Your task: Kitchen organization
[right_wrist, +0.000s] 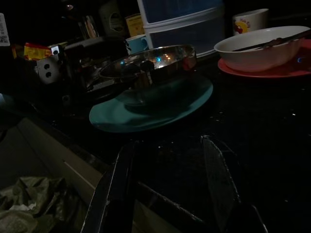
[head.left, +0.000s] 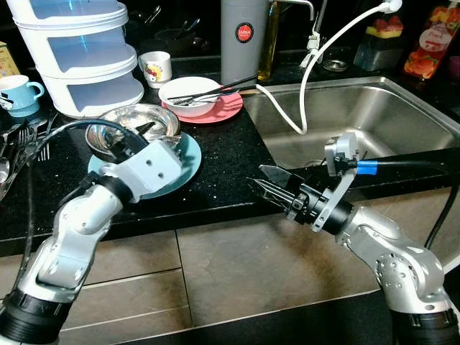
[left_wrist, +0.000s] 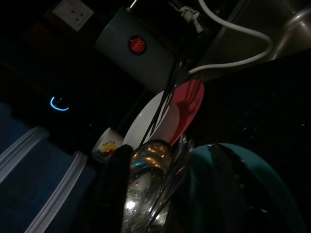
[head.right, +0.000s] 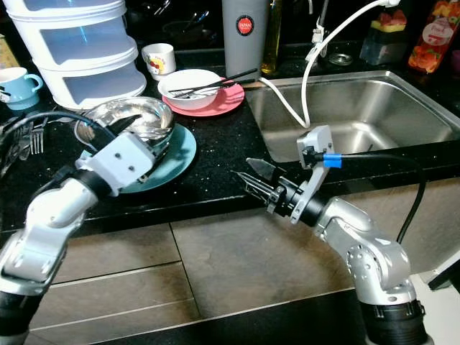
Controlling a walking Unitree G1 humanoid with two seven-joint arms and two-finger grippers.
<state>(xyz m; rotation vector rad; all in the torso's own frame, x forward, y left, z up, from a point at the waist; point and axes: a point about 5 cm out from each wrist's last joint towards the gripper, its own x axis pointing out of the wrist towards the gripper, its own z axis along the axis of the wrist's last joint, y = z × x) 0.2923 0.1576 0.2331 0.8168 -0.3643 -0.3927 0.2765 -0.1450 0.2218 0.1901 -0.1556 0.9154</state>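
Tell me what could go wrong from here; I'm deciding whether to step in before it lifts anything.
The left tool is at the rim of the steel bowl, which sits loose on the teal plate. Lifting it could drag the plate toward the counter edge.

The right tool hangs open at the counter's front edge, so a forward move could knock that plate.

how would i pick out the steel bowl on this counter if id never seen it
Start at the sink and look along the black counter to the robot's left. Past the pink plate with the white bowl lies a teal plate. The steel bowl sits on it, the only shiny metal dish, with the left gripper at its rim.
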